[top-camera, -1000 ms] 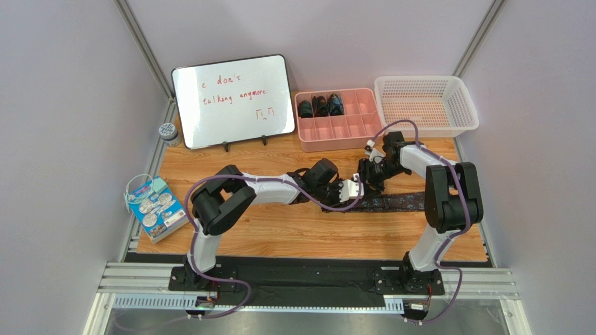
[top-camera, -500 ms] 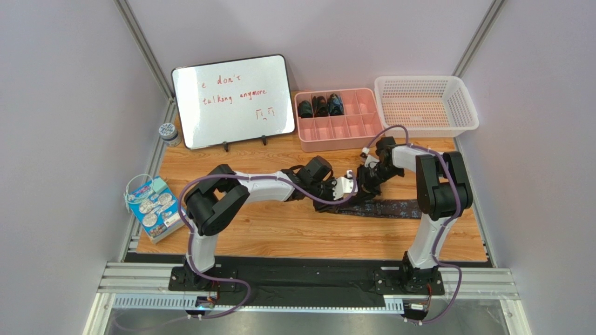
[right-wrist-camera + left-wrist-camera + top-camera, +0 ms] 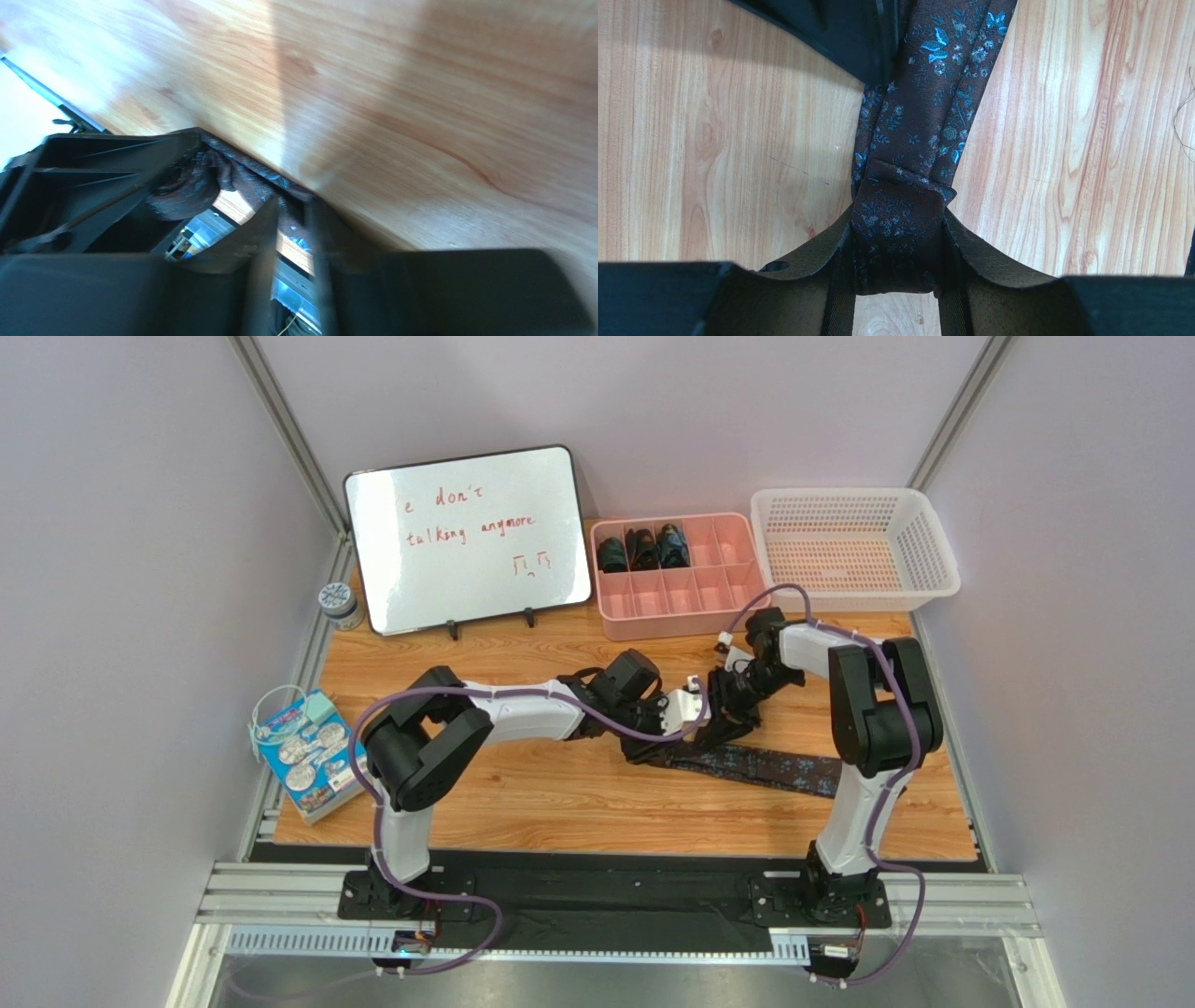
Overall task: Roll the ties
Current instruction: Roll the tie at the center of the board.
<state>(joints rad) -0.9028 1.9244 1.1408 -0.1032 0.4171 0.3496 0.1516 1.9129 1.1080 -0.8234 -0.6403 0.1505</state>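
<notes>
A dark tie (image 3: 772,767) with small blue flowers lies slanted across the wooden table, its wide end to the right. My left gripper (image 3: 687,710) is shut on the tie's rolled end (image 3: 898,238), which fills the gap between its fingers; the rest of the tie (image 3: 941,77) runs away from it. My right gripper (image 3: 720,709) stands right against the left one, fingers close together, with tie fabric (image 3: 238,178) caught at their tips (image 3: 291,206). This view is blurred. Three rolled ties (image 3: 643,549) sit in the pink organiser's back-left compartments.
The pink organiser (image 3: 680,623) and a white basket (image 3: 856,546) stand at the back right. A whiteboard (image 3: 470,536) leans at the back left, with a small jar (image 3: 337,599) beside it. A blue packet (image 3: 312,753) lies on the table's left edge.
The left gripper has shifted slightly left. The tie's free length has been dragged along and now slants down to the right. The right gripper's fingers have come closer together.
</notes>
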